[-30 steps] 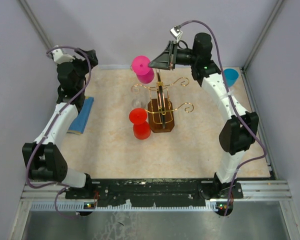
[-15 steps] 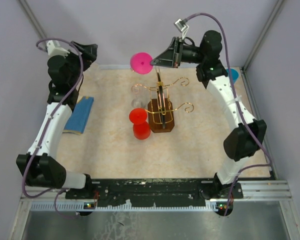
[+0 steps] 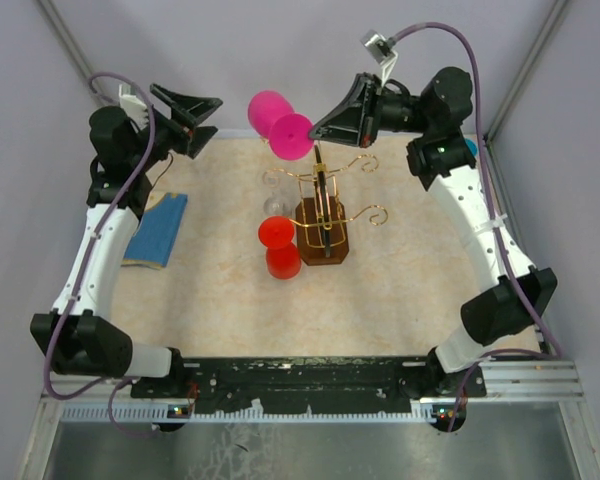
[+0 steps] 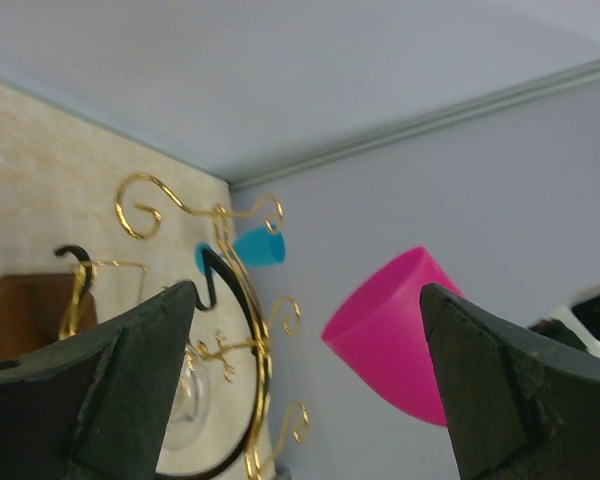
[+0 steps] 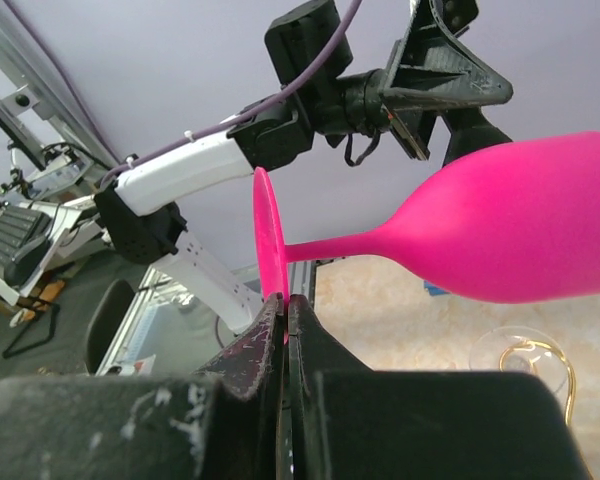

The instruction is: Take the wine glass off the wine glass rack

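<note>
Cluttered centre, roomier right side.
Blocked mid-table by the gold-wire wine glass rack (image 3: pixel 325 190) on a dark hexagonal wooden base (image 3: pixel 323 244), a clear glass (image 3: pixel 272 203) at its left scrolls, a red wine glass (image 3: pixel 278 246) just beside the base. Aloft at the far side, between spread-fingered left gripper (image 3: pixel 208 115) and right gripper (image 3: pixel 314 130): the pink wine glass (image 3: pixel 272 115), pinched by its foot. Passable over beige table (image 3: pixel 410 290) right of the rack; blue cloth (image 3: pixel 158 230) along the left edge.

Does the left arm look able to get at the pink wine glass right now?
Probably yes: the open left gripper faces the pink wine glass, held aloft by the right gripper, nothing between.
</note>
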Motion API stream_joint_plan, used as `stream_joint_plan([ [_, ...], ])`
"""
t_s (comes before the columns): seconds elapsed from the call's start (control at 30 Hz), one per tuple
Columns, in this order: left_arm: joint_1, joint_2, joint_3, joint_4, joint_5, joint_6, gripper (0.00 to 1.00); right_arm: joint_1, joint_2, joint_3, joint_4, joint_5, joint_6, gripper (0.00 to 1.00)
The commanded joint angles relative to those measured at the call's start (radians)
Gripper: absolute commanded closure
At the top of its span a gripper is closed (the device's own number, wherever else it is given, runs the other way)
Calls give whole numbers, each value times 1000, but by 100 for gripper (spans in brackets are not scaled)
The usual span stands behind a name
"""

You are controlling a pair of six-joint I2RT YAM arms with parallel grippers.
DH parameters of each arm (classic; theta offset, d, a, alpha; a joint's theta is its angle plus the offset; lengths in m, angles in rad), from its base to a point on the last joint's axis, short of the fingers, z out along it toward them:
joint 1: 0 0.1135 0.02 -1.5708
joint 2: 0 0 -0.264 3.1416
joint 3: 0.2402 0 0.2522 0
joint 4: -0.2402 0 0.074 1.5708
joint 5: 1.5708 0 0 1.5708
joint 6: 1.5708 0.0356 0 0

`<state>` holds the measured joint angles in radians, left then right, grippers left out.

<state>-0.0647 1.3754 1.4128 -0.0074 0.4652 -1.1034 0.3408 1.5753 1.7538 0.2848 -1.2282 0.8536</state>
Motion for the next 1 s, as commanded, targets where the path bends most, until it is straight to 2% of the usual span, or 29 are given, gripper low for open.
stream_joint_plan([
  [0.0,5,-25,24,69,201,-201,0,33,-28,14,-31,-6,-76,100],
  [0.2,2,-31,-48,246,358,-447,0,64,6,48,-103,-8,-146,100],
  [0.33,-2,-47,-92,300,401,-529,0,84,34,101,-199,10,-225,100],
  [0.43,-2,-67,-87,286,411,-538,0,96,66,186,-346,39,-329,100],
  [0.5,-4,-75,-90,276,417,-541,0,104,93,214,-384,50,-359,100],
  [0.63,-11,-90,-135,313,427,-593,0,123,122,232,-386,61,-372,100],
  [0.97,-61,-56,-151,290,441,-588,0,171,128,275,-419,73,-436,100],
])
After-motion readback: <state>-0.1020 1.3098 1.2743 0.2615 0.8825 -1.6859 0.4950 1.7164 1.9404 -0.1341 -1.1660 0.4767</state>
